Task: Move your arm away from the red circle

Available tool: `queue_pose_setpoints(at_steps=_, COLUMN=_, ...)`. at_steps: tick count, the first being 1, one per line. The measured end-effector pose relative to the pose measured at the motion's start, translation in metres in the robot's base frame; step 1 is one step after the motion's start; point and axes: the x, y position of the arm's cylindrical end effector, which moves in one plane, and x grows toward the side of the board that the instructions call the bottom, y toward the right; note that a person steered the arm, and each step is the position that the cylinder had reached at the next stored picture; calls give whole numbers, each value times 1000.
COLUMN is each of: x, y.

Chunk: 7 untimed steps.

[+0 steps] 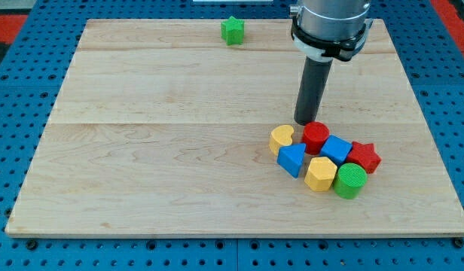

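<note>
The red circle [315, 137] sits at the top of a cluster of blocks at the view's lower right. My tip [305, 122] stands on the board just above and slightly left of the red circle, touching or nearly touching its top edge. Around the red circle lie a yellow heart [281, 138] to its left, a blue triangle [291, 159] below left, a blue cube [337, 149] to its right, a yellow hexagon [320, 174] below, a red star [364, 156] at the right and a green cylinder [350, 181] at the lower right.
A green star [233, 30] stands alone near the top edge of the wooden board [141, 150]. The board lies on a blue perforated table [13, 90].
</note>
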Motion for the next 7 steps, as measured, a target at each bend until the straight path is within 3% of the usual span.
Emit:
queue_pose_setpoints(at_steps=3, x=-2, y=0)
queue_pose_setpoints(at_steps=4, x=-23, y=18)
queue_pose_setpoints(at_steps=5, x=-15, y=89)
queue_pose_setpoints(at_steps=6, x=35, y=143)
queue_pose_setpoints(at_steps=7, x=97, y=152)
